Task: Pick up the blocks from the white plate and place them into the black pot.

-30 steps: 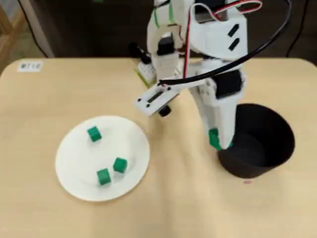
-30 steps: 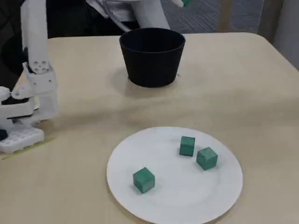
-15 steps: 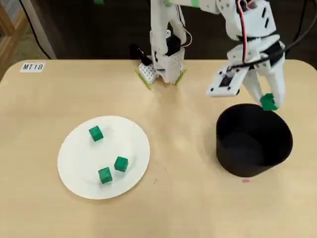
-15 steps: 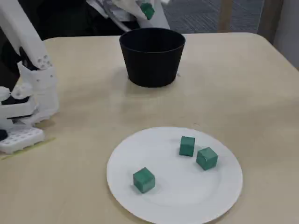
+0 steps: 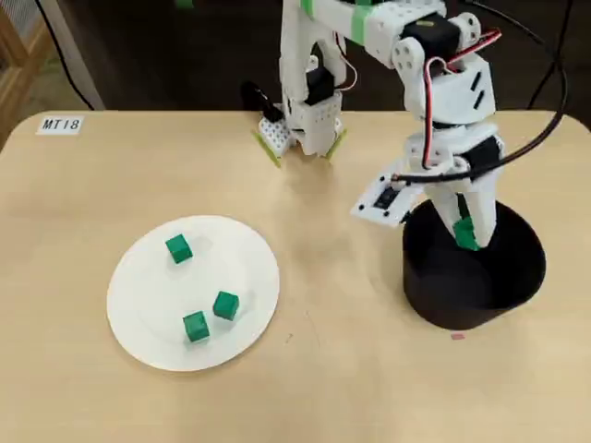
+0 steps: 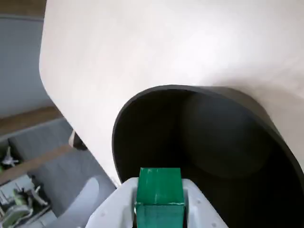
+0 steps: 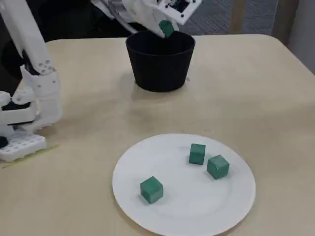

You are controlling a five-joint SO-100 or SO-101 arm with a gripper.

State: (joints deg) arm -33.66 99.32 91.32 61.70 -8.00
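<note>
overhead view | gripper clamped on green block | above black pot opening | three blocks on white plate

In the overhead view the plate lies on the table at the left with three blocks on it, well apart from the pot at the right, above whose opening the jaws hold a fourth block.

Four green blocks, one white plate, one black pot
</note>
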